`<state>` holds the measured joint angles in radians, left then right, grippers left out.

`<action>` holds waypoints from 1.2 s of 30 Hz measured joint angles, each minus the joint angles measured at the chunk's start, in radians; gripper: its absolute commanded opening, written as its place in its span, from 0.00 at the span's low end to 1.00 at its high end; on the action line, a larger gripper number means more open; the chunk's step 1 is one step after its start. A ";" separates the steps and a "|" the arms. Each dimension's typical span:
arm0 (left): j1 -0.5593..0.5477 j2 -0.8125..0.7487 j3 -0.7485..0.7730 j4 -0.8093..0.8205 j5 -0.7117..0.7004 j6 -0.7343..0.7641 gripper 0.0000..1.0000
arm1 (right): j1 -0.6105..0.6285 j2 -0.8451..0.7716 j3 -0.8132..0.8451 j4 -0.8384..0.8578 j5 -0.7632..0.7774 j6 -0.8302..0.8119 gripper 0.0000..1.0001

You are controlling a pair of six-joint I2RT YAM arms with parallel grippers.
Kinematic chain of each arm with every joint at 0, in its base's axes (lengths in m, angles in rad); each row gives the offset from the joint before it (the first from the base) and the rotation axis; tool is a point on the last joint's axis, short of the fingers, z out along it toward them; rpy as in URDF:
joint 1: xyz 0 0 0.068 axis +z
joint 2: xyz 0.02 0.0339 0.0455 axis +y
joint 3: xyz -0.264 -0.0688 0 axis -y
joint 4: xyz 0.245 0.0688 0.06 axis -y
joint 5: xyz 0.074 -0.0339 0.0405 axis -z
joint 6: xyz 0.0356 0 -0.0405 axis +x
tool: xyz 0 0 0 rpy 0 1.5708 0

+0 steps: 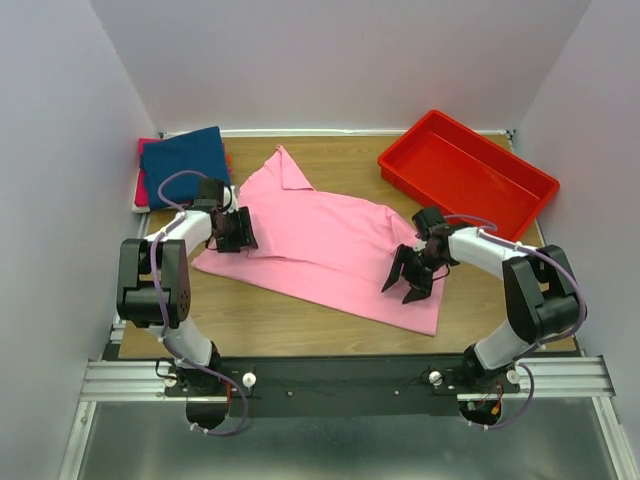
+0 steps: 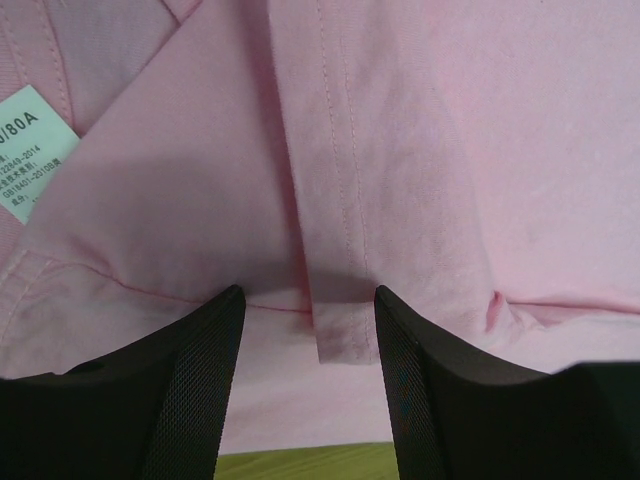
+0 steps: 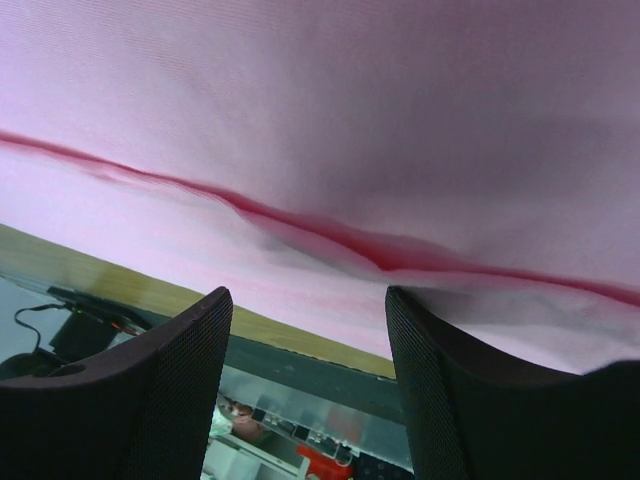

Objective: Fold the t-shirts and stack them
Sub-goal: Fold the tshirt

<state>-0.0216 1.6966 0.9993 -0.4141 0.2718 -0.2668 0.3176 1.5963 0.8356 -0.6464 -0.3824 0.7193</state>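
Soft pink t-shirt [image 1: 330, 240] spread creased on wooden table [image 1: 300, 325], left gripper [image 1: 243, 232] jaws parted over stitched cloth, right gripper [image 1: 406, 283] jaws wide over smooth fold.

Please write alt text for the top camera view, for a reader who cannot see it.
A pink shirt lies spread on a wooden table, with the left tool and the right tool open at its two sides. Folded shirts sit at the far left, a red tray at the far right.
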 measured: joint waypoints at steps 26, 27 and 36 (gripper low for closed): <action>-0.025 -0.183 -0.032 -0.220 -0.016 -0.030 0.50 | 0.013 0.016 0.104 -0.095 0.056 0.005 0.70; -0.027 -0.182 -0.034 -0.221 -0.015 -0.029 0.50 | 0.013 0.016 0.103 -0.097 0.056 0.005 0.70; -0.048 -0.150 -0.048 -0.220 -0.014 -0.028 0.47 | 0.013 0.016 0.101 -0.098 0.058 0.005 0.70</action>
<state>-0.0692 1.5467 0.9512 -0.6338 0.2573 -0.2951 0.3302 1.6119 0.9367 -0.7444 -0.3248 0.7238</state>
